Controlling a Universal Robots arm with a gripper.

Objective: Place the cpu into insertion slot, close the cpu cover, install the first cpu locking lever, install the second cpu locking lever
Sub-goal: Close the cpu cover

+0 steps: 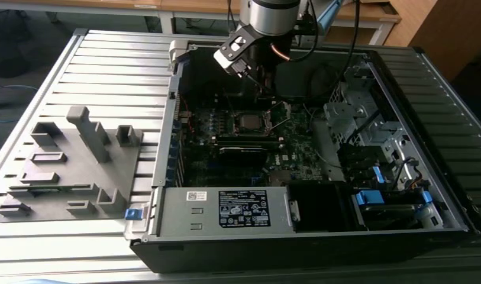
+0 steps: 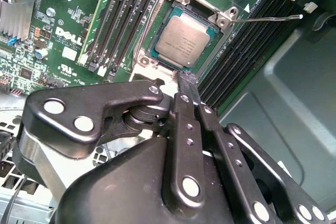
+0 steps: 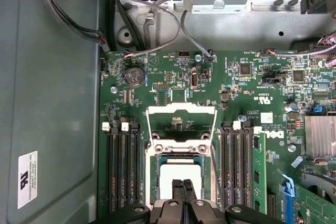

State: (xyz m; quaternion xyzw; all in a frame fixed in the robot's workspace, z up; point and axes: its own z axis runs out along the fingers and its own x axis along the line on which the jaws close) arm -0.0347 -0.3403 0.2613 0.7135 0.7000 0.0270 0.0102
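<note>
The cpu [image 2: 184,40], a silver-grey square chip, lies flat in the insertion slot [image 2: 155,55] on the green motherboard [image 2: 73,35]. In the first wrist view the cpu [image 3: 170,174] shows just beyond my fingertips [image 3: 179,188]. The cpu cover [image 3: 181,109], a thin silver frame, is swung open past the far side of the slot [image 3: 157,161]. A thin metal locking lever [image 2: 268,18] sticks out free beside the slot. My gripper [image 2: 187,80] is shut with nothing in it, its tips over the cpu's near edge. In the exterior view the gripper [image 1: 265,93] hangs inside the case above the cpu [image 1: 248,122].
Rows of black memory slots [image 3: 121,166] [image 3: 239,166] flank the socket. Cables [image 3: 79,19] loop along the case wall. A heat sink [image 3: 320,135] sits to one side. A grey parts fixture [image 1: 67,165] lies at the exterior view's left, and the power supply [image 1: 240,208] is at the case front.
</note>
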